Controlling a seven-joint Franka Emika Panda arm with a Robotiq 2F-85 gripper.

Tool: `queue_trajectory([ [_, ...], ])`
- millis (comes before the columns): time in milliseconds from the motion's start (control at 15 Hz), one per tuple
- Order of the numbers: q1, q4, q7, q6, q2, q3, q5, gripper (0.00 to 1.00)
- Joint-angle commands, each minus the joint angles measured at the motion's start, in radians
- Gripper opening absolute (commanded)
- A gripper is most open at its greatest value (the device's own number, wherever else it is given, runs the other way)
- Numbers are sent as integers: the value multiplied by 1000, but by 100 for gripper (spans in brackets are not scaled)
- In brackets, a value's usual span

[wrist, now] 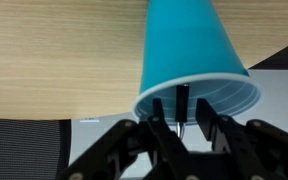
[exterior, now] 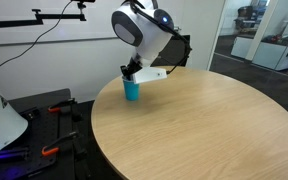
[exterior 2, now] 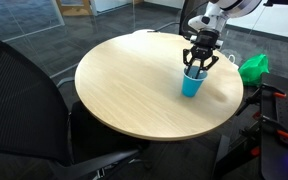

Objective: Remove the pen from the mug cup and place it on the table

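in the wrist view the dark fingers [wrist: 156, 116] come in from the bottom edge, spread apart, their tips reaching down to the mouth of the mug cup [wrist: 189, 45]. between them stands the pen [wrist: 183, 100], a thin dark stick inside the cup, with a sliver of pale gap on either side of it, so the fingers are released and not touching it. the cup is bright blue with a pale rim and stands upright on the worktop [wrist: 54, 50], a light tan wood-grain top, close to its edge. in both exterior views the arm leans at a slant over the cup [exterior 2: 192, 85], the fingers just above its rim, and the pen itself is too small to make out there. past the worktop's rim, a black chair [exterior 2: 24, 100] stands at one side and a green object [exterior 2: 252, 67] lies beyond the cup.
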Motion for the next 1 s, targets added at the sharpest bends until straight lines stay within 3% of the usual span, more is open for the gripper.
queue_trajectory([
  [0,-12,21,-14,3,18,16,12,40],
  [533,-20,35,-18,-11,41,22,14,33],
  [800,-24,43,-23,-18,51,24,18,2],
  [933,-27,40,-26,-17,46,24,21,0],
])
